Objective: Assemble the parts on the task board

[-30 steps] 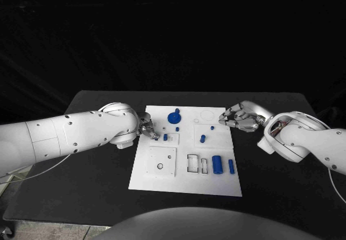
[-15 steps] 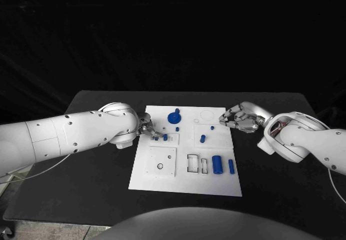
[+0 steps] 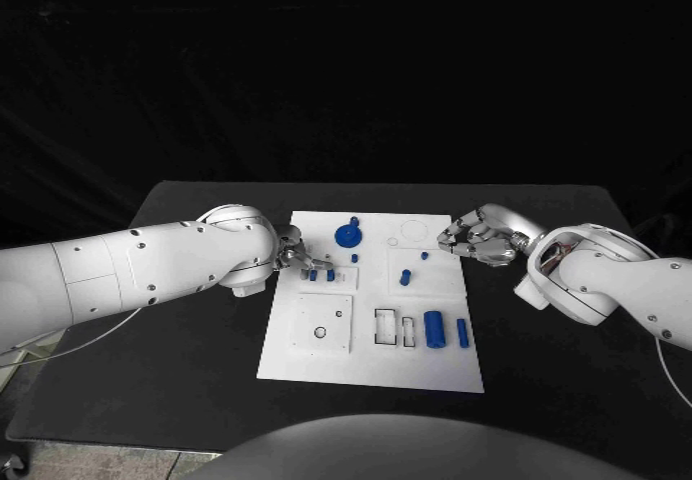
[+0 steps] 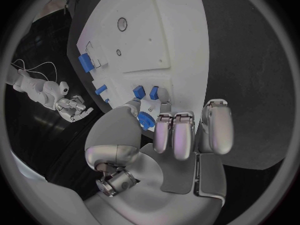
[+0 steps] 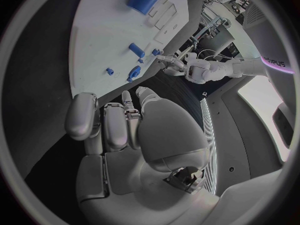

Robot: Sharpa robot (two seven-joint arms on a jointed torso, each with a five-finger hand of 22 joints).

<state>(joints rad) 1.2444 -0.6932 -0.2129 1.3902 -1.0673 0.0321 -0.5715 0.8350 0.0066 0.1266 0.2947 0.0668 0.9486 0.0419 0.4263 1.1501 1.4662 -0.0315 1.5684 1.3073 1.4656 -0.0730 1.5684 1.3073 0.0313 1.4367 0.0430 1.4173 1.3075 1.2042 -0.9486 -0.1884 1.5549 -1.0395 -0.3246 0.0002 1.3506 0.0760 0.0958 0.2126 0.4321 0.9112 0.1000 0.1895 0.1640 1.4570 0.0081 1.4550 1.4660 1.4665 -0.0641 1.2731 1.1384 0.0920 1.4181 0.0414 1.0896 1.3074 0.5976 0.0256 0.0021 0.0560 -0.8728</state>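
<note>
The white task board (image 3: 378, 350) lies in the middle of the table. My left hand (image 3: 296, 258) is at the board's left edge. Thumb and one fingertip hover over a small blue part (image 3: 313, 274) that stands on the board, while the other fingers (image 4: 187, 135) are curled in. This part (image 4: 154, 92) is right beside a second small blue part (image 3: 330, 274) (image 4: 139, 91). A round blue knob (image 3: 348, 236) sits just beyond them. My right hand (image 3: 477, 239) hovers at the board's far right corner, its fingers (image 5: 103, 122) curled in with nothing in them.
Two blue cylinders (image 3: 434, 328) (image 3: 463, 333) lie at the board's near right beside rectangular slots (image 3: 387, 327). A blue peg (image 3: 405, 278) is in the middle, and a square plate with holes (image 3: 325, 322) lies near left. Black table (image 3: 188, 340) surrounds the board.
A small blue part has come more fully into sight at my left fingertips, beside the other small part. The left hand shifted slightly toward it. The right hand has not moved.
</note>
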